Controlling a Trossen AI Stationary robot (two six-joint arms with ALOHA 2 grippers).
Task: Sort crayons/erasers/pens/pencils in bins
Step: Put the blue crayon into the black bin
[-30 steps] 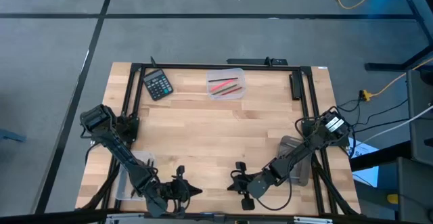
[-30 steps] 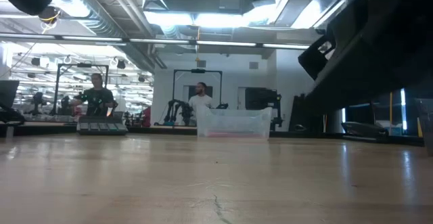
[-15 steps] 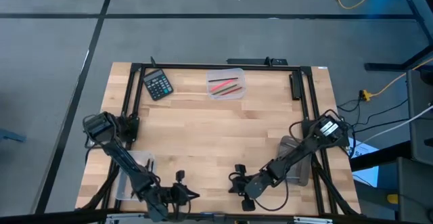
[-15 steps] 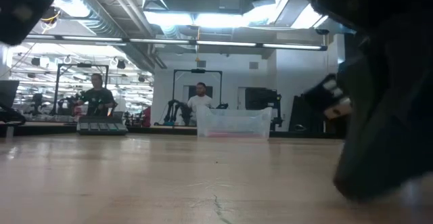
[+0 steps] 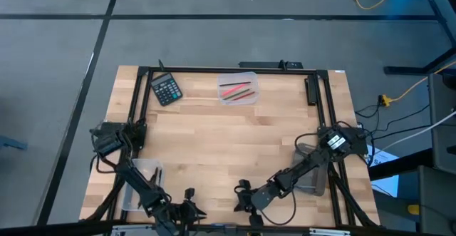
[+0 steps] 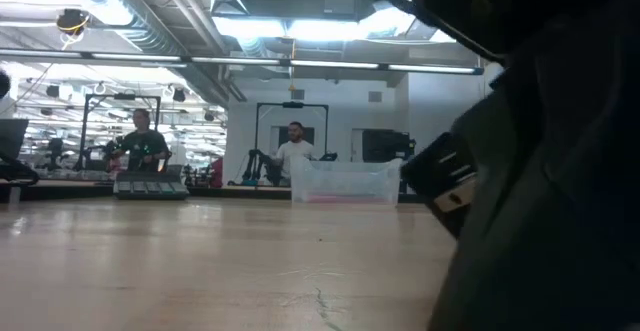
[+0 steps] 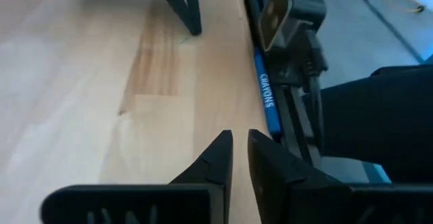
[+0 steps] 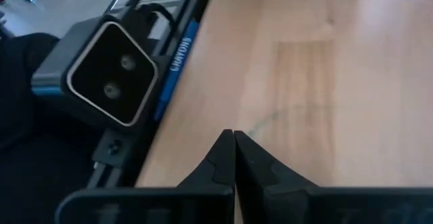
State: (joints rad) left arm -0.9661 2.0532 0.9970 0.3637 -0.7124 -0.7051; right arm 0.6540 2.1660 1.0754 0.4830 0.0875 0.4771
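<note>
Both grippers hang low at the table's [image 5: 228, 132] near edge, left gripper [image 7: 238, 158] with fingers slightly apart and empty, right gripper [image 8: 233, 158] pressed together, while 3 bins sit apart: clear far bin [image 5: 237, 89] holding red and green crayons [image 5: 236, 90], clear left bin [image 5: 142, 180], smoky right bin [image 5: 308, 182].

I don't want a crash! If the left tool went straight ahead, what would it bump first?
Probably the right arm's dark two-finger tool, across the bare light wooden table. It sits slightly off the left tool's line, so it might miss.
</note>
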